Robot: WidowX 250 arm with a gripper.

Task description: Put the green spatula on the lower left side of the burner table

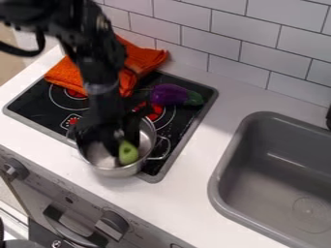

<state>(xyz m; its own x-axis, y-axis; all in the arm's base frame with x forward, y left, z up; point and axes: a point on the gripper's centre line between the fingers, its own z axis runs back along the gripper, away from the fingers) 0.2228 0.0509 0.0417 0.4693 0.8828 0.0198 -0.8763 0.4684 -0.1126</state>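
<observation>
The black gripper (115, 136) hangs down into the silver pot (115, 171), which stands at the front of the black burner table (40, 112). Just below and slightly right of the gripper, a green rounded piece with a small hole, apparently an end of the green spatula (128, 153), shows inside the pot. The rest of the spatula is hidden, and whether the gripper holds it cannot be made out.
An orange cloth (65, 76) lies over the burner table's back left part. A purple toy eggplant (169, 95) with a green top lies at the back right. The grey sink (278, 162) is on the right, and a tiled wall (223, 46) stands behind.
</observation>
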